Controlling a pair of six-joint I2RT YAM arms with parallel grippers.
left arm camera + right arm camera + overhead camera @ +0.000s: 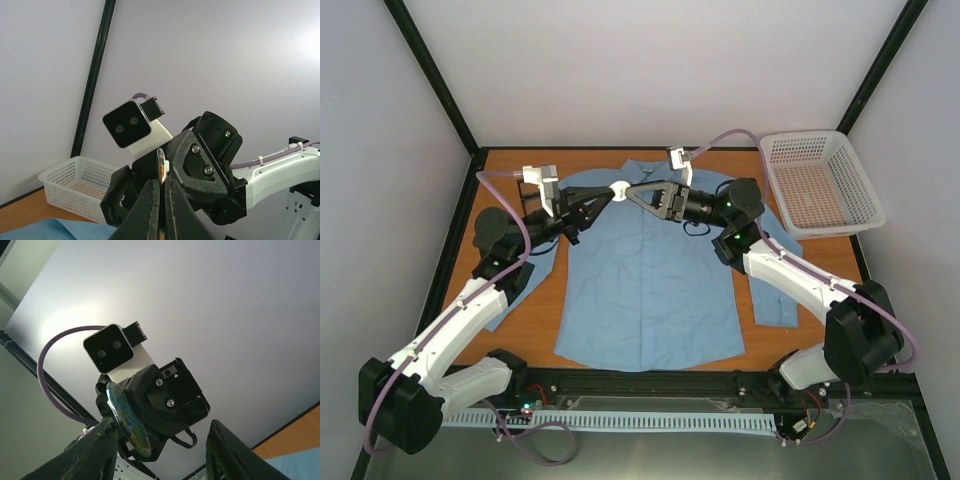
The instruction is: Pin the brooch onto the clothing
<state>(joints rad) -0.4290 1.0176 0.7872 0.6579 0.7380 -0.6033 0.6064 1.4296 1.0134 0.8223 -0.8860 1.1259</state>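
The left gripper reaches in from the left and is closed on the small round brooch with a mottled blue-green face, pinching it by the edge. In the left wrist view its two fingers stand pressed together with the disc edge-on at their tips. The brooch is in the air above the collar of the light blue long-sleeved button-up shirt, which lies spread flat, front up, on the orange wooden table.

The right gripper faces the left one nose to nose, just beside the brooch. In its own wrist view its fingers stand well apart with nothing between them, so it is open and holds nothing. The disc sits off to one side of the gap.

At the far right stands a white plastic mesh basket, well apart from the work.

As for progress, the brooch is picked up and presented between the two arms, but it is not on the cloth yet. Whether its pin is open cannot be told. It seems the right gripper has yet to work the clasp, and lowering the brooch to the shirt and fastening it remain.
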